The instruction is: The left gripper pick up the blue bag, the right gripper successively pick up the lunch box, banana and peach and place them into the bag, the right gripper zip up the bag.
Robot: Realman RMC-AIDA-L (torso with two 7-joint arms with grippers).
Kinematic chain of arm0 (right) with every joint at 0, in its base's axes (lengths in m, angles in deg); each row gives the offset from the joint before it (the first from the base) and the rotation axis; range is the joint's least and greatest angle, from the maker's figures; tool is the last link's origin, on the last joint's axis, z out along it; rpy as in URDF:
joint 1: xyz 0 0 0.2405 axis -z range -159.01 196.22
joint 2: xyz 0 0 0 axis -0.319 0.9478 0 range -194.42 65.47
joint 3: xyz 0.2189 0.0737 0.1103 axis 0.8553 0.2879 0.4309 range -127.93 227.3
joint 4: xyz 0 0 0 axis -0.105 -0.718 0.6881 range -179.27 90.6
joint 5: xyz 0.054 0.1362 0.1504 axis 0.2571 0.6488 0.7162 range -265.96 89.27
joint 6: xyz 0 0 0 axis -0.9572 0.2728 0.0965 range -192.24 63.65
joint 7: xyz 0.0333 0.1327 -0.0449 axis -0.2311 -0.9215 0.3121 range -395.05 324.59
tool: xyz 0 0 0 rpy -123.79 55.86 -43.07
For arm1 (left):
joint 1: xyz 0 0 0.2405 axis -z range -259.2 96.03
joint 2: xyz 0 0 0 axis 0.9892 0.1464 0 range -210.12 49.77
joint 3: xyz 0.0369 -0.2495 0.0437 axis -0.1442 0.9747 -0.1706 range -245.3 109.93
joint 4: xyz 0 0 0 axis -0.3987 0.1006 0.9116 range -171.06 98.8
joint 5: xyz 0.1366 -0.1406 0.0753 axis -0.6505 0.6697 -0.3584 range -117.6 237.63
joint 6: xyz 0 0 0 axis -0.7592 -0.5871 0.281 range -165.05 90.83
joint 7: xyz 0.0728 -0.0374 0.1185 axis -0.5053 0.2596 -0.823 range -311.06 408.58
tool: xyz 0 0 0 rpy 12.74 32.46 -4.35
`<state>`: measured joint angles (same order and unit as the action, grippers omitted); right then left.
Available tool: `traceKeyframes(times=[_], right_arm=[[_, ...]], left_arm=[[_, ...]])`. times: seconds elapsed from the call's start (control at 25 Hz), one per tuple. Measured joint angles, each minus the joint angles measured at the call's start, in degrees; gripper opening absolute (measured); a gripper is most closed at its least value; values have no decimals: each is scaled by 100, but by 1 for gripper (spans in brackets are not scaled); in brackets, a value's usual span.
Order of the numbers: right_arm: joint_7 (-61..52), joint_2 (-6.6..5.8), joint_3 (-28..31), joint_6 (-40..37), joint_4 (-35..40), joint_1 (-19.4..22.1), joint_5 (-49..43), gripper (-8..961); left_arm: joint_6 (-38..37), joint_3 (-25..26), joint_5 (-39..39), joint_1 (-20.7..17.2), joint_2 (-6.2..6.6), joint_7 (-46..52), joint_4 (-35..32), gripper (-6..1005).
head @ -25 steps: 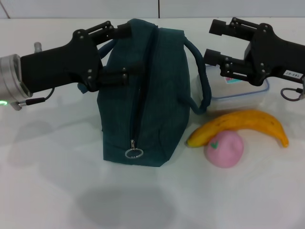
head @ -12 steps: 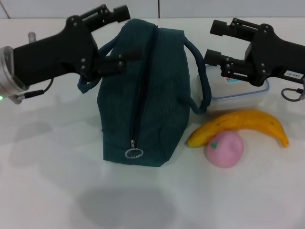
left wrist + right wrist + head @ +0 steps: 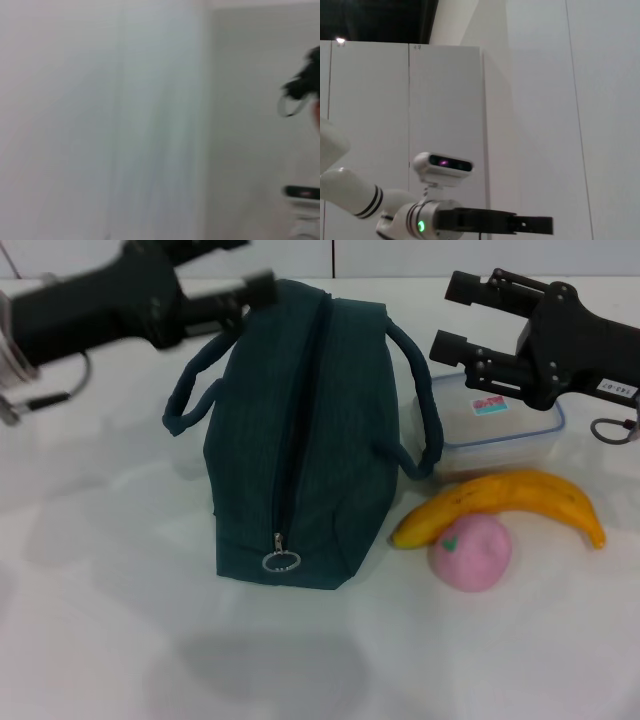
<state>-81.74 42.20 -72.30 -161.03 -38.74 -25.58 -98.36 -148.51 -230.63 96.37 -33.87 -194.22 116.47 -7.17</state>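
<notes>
The blue bag (image 3: 300,430) stands on the white table with its zipper shut and its ring pull (image 3: 282,561) at the near end. Its left handle (image 3: 193,392) hangs loose. My left gripper (image 3: 250,262) is open and empty, raised above and behind the bag's far left corner; it also shows in the right wrist view (image 3: 520,225). My right gripper (image 3: 452,315) is open and empty, hovering well above the far left of the lunch box (image 3: 500,430). The banana (image 3: 510,502) lies in front of the box. The peach (image 3: 470,552) rests against the banana's near side.
The bag's right handle (image 3: 422,410) droops against the lunch box. A grey cable (image 3: 612,428) hangs by the right wrist. The right wrist view shows a wall and a small white camera (image 3: 442,165). The left wrist view shows a blurred wall and a dark gripper shape at its right edge.
My left gripper has lifted up and back, away from the bag's left handle, which now hangs free. My right gripper has barely moved.
</notes>
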Motion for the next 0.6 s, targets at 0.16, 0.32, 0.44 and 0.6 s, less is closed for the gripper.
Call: traceKeyframes(times=[0.16,0.32,0.44,0.6], right_arm=[[-4,-10,-1,21,31,-14,0,648],[-11,-13,-1,23,37,-53,0,646],[-15,-13,-1,23,42,-65,0,645],[-21,18,-1,23,52,-68,0,644]], left_arm=[[285,-5,-225,160,101,1204,570,871],[385,-11,-849,258,159,1565,654,865],[500,-11,-1292,346,140,1690,663,860],[761,-10,-1820,527,80,2037,642,852]])
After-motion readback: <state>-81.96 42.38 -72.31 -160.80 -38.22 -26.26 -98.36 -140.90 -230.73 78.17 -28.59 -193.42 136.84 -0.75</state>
